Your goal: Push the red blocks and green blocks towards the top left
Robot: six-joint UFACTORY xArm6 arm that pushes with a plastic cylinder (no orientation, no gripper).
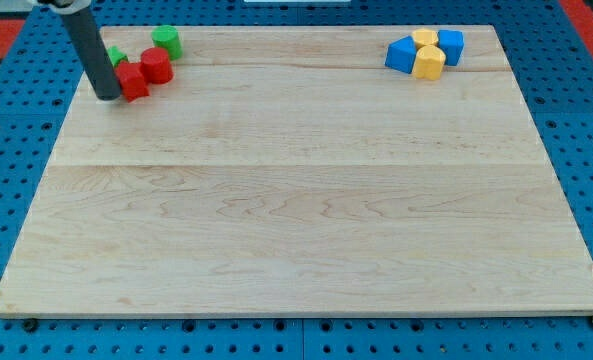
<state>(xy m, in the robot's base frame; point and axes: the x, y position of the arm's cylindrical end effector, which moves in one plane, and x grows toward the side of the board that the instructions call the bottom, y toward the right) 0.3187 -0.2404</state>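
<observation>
- We are working without any pincer: our arm ends in a plain rod, so there is nothing to release or clench, and we are only pushing.
- My tip (108,97) is resting on the counter (296,220) near its top left corner, touching or just beside the left edge of a red block (133,82).
- A red cylinder (156,65) is sitting just to the right of that block, touching it.
- A green block (117,57) is partly hiding behind the rod, and a green cylinder (166,41) is standing near the top edge.
- The reds are lying to the tip's right and slightly above, so we judge the tip needs to come round to their right side.
- Blue and yellow blocks (425,51) are clustering well apart at the top right.
</observation>
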